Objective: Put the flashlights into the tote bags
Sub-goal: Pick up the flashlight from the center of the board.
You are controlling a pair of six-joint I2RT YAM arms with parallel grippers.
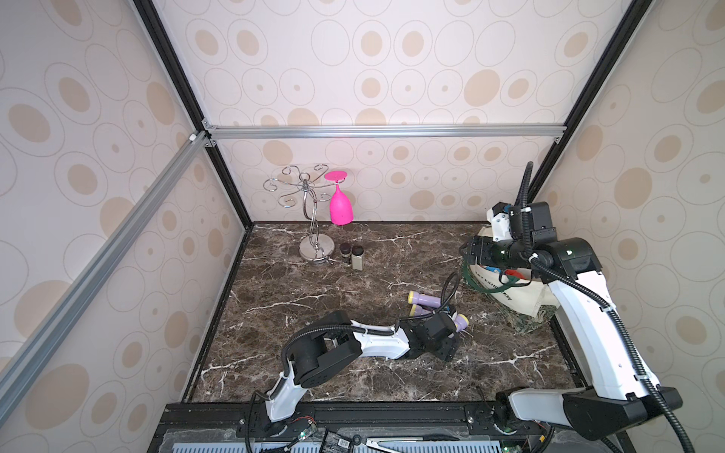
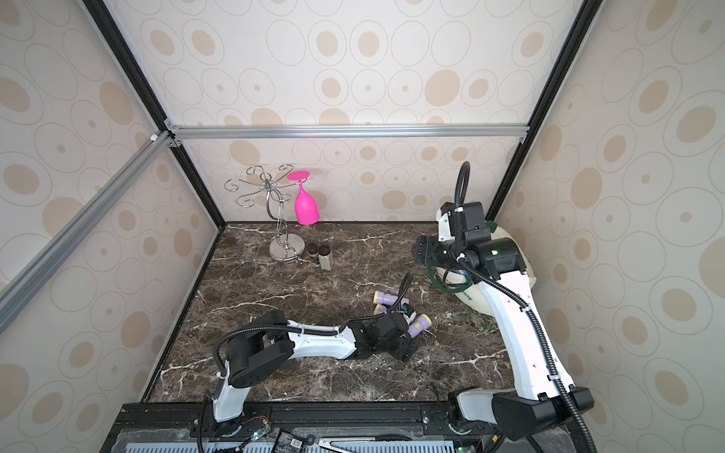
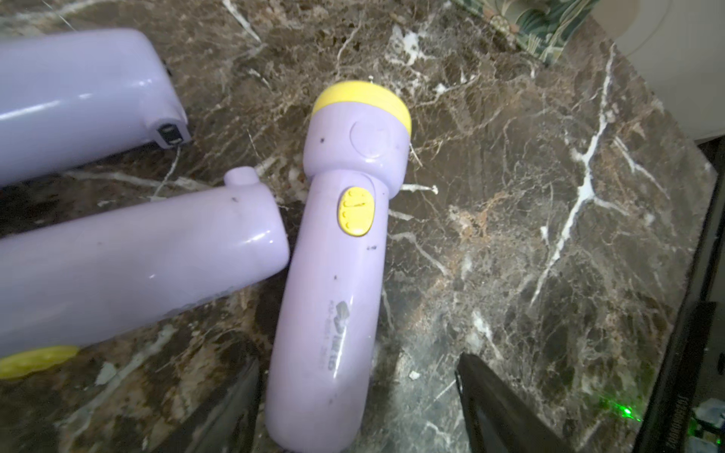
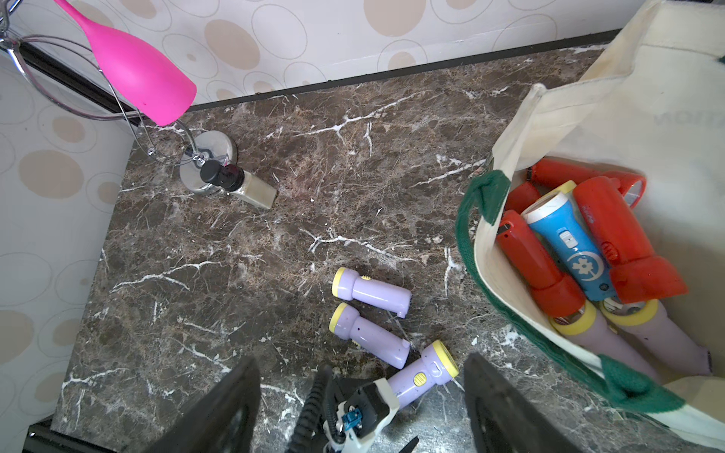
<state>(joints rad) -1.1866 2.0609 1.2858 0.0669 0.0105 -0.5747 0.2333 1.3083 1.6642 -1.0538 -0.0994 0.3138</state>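
Right of centre on the tabletop, three lilac flashlights lie loose, close to the cream tote bag that stands at the right edge. Both top views give the layout but little else. The left arm's wrist covers its fingers, and only the yellow-ringed head of the nearest lilac flashlight pokes out, pointing toward the bag.

The left wrist view fills that in. The left end effector is open and straddles this flashlight's handle end. A dark finger stands on either side, and a strip of marble shows between each finger and the lilac body, so nothing is gripped. The second lilac flashlight butts its tail against the straddled one's side. The third lilac flashlight lies just beyond it, apart from both.

Only the right wrist view looks down into the bag. It shows several red flashlights, one blue flashlight lying between two of them, and two lilac flashlights with their yellow heads up. The top views catch just a glimpse of blue and red at the bag's mouth.

The right end effector hangs above the bag's rim on the side facing the loose three. Its jaws are spread and empty, well above the tabletop.

At the far left stands a wire rack with a pink glass hanging from it and two dark-capped jars beside its base.
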